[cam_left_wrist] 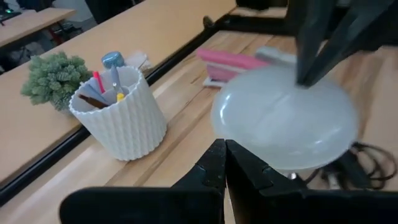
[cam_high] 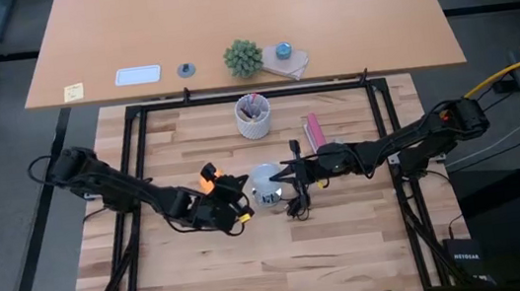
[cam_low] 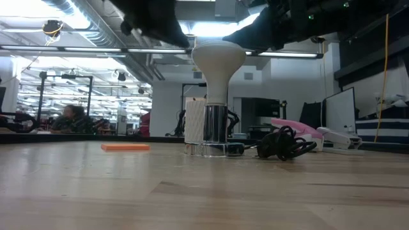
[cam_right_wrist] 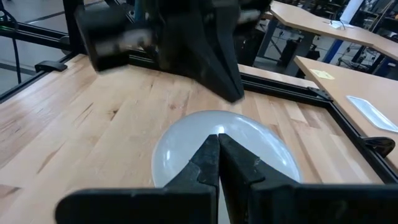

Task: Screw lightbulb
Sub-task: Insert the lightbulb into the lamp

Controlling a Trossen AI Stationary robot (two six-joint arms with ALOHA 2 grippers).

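Item 1: the lightbulb (cam_high: pixel 265 181), white, was recorded near the middle of the wooden table (cam_high: pixel 352 244), standing upright with its rounded wide end uppermost and its narrow base seated in a round silvery fitting (cam_low: pixel 214 131). A black cord (cam_low: pixel 284 143) was coiled on the table just beside the fitting.

Item 2: the left gripper (cam_high: pixel 244 205) was positioned just beside the lightbulb on the left arm's side, raised above the table. Its 2 fingers (cam_left_wrist: pixel 214 168) were pressed together, tips at the dome's edge, with nothing held between them; contact with the lightbulb could not be determined.

Item 3: the right gripper (cam_high: pixel 288 173) was positioned at the opposite side of the lightbulb. Its 2 fingers (cam_right_wrist: pixel 208 158) were likewise closed tip to tip, over the dome, with nothing gripped. Contact could not be determined.

Item 4: a white ribbed cup (cam_high: pixel 254 116) holding pens was noted toward the far edge of the table, apart from the lightbulb. A pink object (cam_high: pixel 315 131) lay near it, on the right arm's side.

Item 5: on the separate desk beyond, a small green plant (cam_high: pixel 243 58), a yellow note (cam_high: pixel 73 91) and a flat white card (cam_high: pixel 137 76) were listed.
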